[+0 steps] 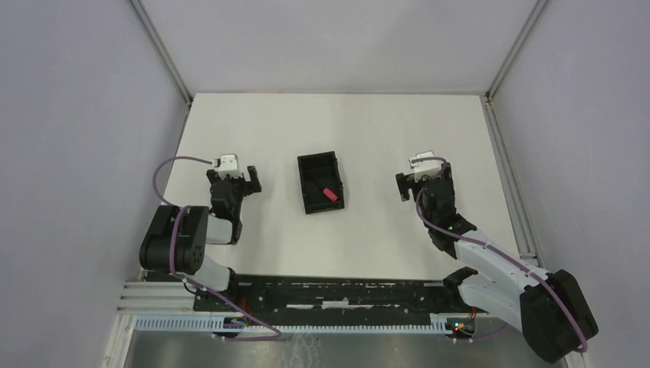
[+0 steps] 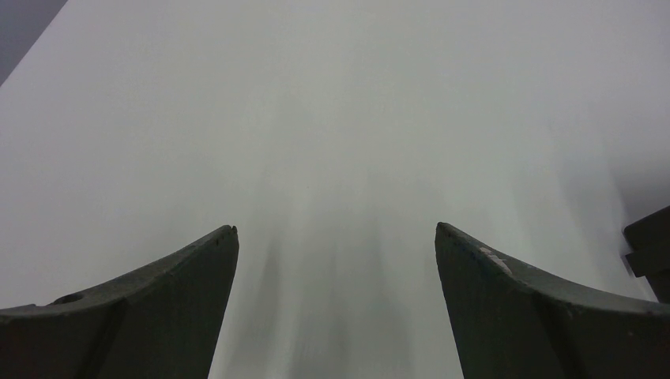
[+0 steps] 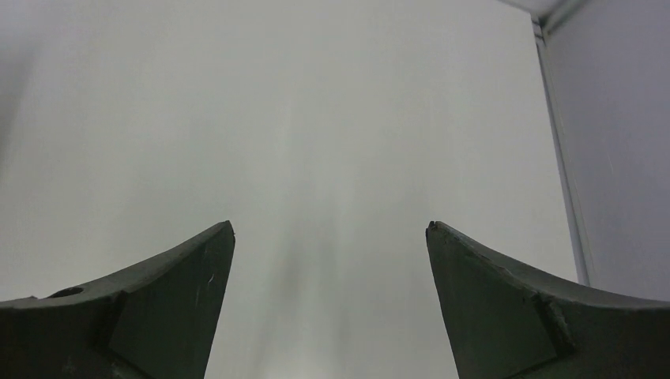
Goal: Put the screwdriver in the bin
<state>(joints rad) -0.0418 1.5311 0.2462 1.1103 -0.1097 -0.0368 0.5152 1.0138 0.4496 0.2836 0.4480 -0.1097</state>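
Note:
The black bin (image 1: 306, 180) sits in the middle of the white table. The screwdriver (image 1: 329, 193) lies inside it, its red handle at the near right and its thin black shaft running up to the left. A corner of the bin shows at the right edge of the left wrist view (image 2: 652, 245). My left gripper (image 1: 234, 178) is open and empty to the left of the bin; its view (image 2: 336, 229) shows only bare table between the jaws. My right gripper (image 1: 420, 176) is open and empty to the right of the bin; its view (image 3: 330, 225) shows only bare table.
The table (image 1: 368, 245) is walled by grey panels at left, right and back, with metal frame posts (image 1: 502, 61) at the corners. The right wall and frame rail (image 3: 565, 158) show in the right wrist view. A black rail (image 1: 337, 295) runs along the near edge.

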